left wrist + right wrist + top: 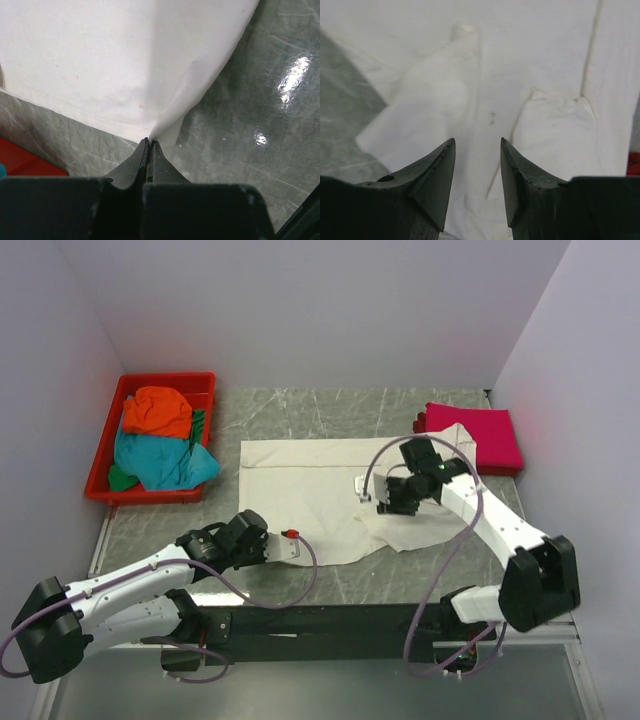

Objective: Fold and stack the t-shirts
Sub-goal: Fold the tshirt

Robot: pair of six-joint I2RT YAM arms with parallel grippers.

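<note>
A large cream-white t-shirt (300,485) lies spread on the table, its right part bunched in folds. My left gripper (293,546) is at the shirt's near edge. In the left wrist view it (150,141) is shut, with a pinch of the cream-white t-shirt (125,65) drawn into its tips. My right gripper (365,490) hovers over the shirt's right half. Its jaws (477,142) stand open above the creased cloth (485,90), nothing between them. A folded magenta-pink t-shirt (480,435) lies at the back right. An orange t-shirt (158,410) and a teal one (160,462) lie in the tray.
A red plastic tray (105,455) stands at the back left, with a bit of green cloth (122,480) at its front. Grey marbled tabletop (330,405) shows around the shirt. White walls close in the back and both sides.
</note>
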